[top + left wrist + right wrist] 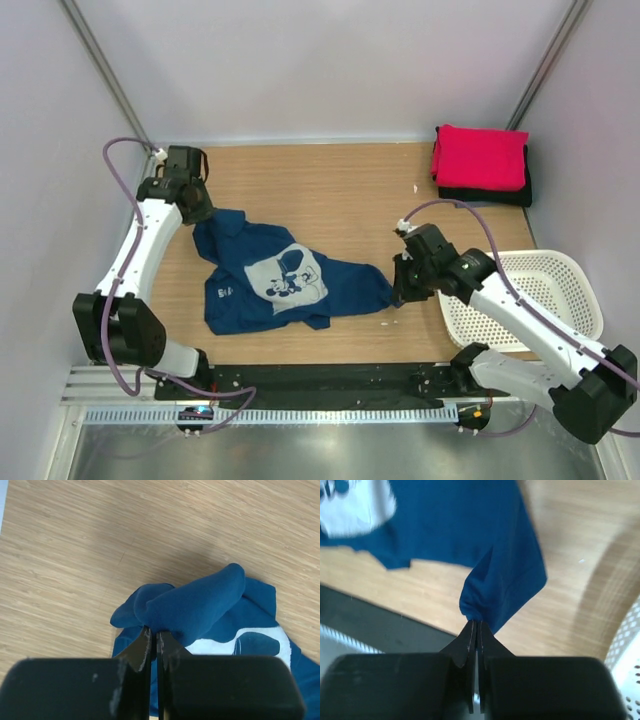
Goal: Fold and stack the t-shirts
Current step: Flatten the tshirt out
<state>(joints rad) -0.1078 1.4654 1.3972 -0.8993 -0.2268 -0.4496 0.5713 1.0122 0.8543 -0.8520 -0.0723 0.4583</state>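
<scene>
**Pinching the navy tee at both ends for a spread**

Nearest you, your right pincer is pressed together on a small bunch of cloth at the right-hand edge of the navy blue cloth t-shirt with the pale square cartoon print. The fabric rises into a peak at the fingertips, so that edge looks lifted off the wooden tabletop. Just beside that arm sits the white perforated plastic basket.

The tee itself lies crumpled, print up, in the middle of the tabletop between your two arms. At its far left end your left pincer is likewise closed, pinching a rolled fold of the same navy cloth.

Holding opposite ends like this reads as the set-up for drawing the shirt taut and flat before any fold; it is not yet smoothed.

Farthest off, in the back right corner, the bright pink-red folded t-shirt rests on the black folded t-shirt, the stack this one should join.
</scene>
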